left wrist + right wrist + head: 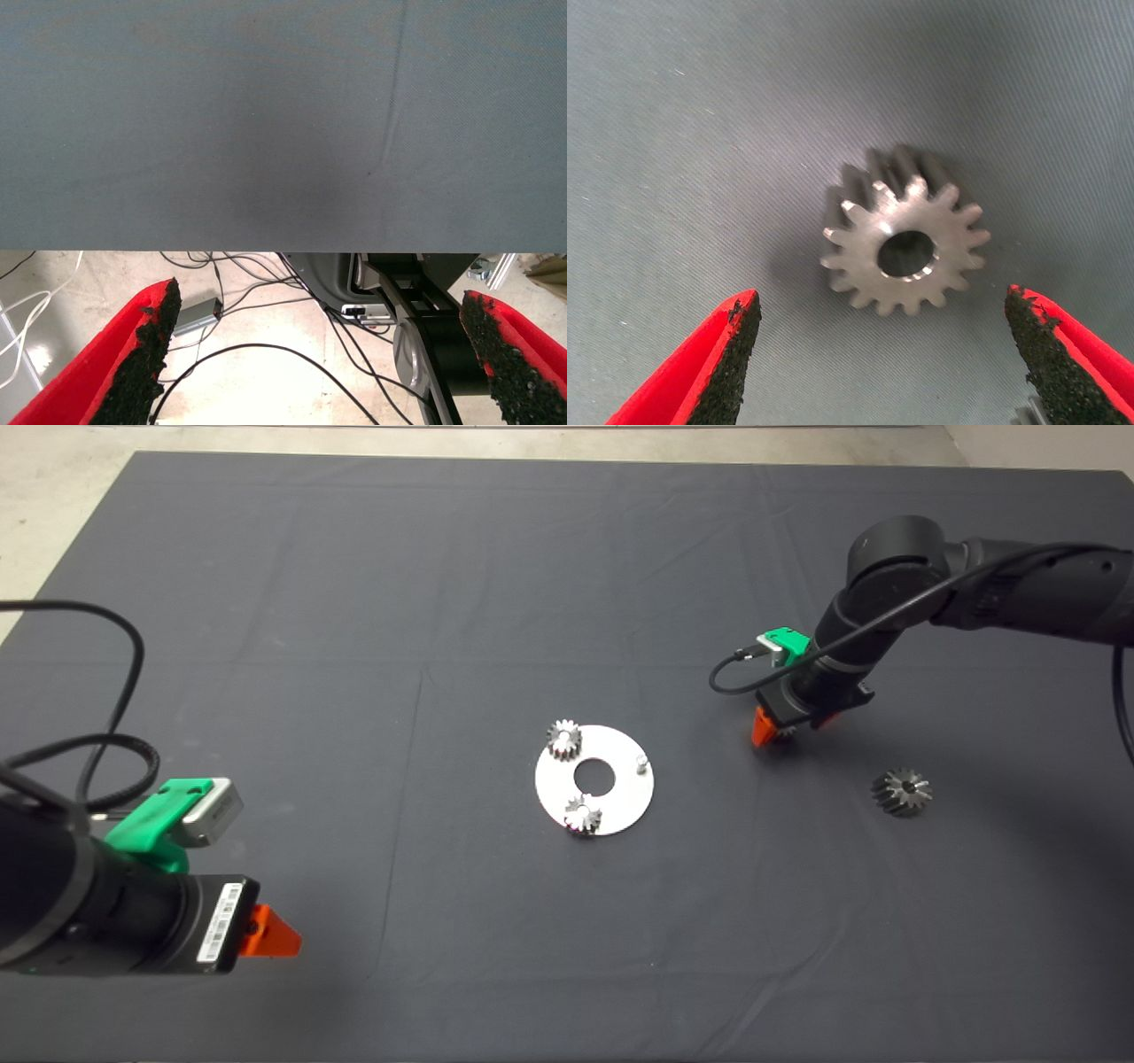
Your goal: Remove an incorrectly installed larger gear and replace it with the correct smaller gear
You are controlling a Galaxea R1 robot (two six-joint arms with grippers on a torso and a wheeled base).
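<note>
Larger gear (902, 791) right of plate (620, 815); smaller gear (905, 243) between them.

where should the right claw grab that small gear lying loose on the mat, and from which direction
Probably from straight above: the smaller gear lies flat on the mat, hole up. The open right claw should close its pads on opposite sides of the toothed rim.

Dark grey mat (372, 584) covers nearly all of my counter, w/ creases & a few fold lines running across it. Pale concrete-like floor (53, 487) shows past the mat's far edge & at the far left corner. Beyond the mat's edge in my left wrist view: light floor (266, 372) w/ black & white cables (257, 350) strewn over it.
</note>
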